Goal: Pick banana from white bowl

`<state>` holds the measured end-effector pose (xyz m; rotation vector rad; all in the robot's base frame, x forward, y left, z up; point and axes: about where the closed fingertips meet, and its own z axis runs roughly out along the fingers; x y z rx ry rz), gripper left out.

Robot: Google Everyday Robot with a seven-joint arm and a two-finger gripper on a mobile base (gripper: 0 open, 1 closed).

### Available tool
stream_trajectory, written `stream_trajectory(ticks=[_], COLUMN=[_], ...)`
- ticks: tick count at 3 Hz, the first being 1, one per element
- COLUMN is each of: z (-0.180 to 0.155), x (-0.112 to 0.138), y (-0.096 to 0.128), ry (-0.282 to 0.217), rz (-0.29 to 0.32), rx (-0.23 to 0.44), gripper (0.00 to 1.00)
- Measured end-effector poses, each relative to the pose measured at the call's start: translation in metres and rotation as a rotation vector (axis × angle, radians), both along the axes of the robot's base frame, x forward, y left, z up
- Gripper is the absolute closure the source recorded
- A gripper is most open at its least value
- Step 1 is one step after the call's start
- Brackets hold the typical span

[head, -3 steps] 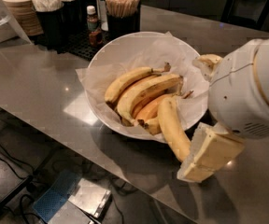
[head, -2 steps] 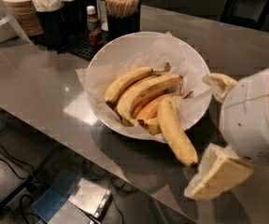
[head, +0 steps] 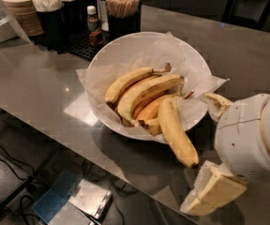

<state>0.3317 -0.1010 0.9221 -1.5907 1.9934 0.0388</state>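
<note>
The white bowl (head: 125,55), lined with crinkled white paper, stands on the grey counter and holds several bananas. The banana (head: 176,131), long and bright yellow with a dark tip, lies half out of the bowl. Its stem end rests among the others and its dark tip hangs over the front right rim, above the counter. An orange-tinted banana (head: 150,109) lies just left of it. My gripper (head: 212,149) is at the lower right, just right of the banana's tip and apart from it. Its cream fingers (head: 213,194) are spread wide with nothing between them.
Black holders with wooden stir sticks (head: 122,3), a small bottle (head: 93,23) and a stack of paper cups (head: 18,6) stand at the back left. The counter's front edge (head: 55,139) runs diagonally, with the floor and a flat device (head: 74,200) below it.
My gripper has moved down and slightly right, away from the banana's outer end. The banana stays draped over the bowl's rim.
</note>
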Motion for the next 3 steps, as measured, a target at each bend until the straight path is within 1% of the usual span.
stream_trajectory(ticks=[1, 2, 3], z=[0.0164, 0.0197, 0.0197], x=[-0.0042, -0.0058, -0.0057], y=[0.0101, 0.0118, 0.0118], ry=[-0.054, -0.067, -0.067], rz=[-0.031, -0.037, -0.038], rx=[0.009, 0.006, 0.006], gripper=[0.0, 0.0, 0.0])
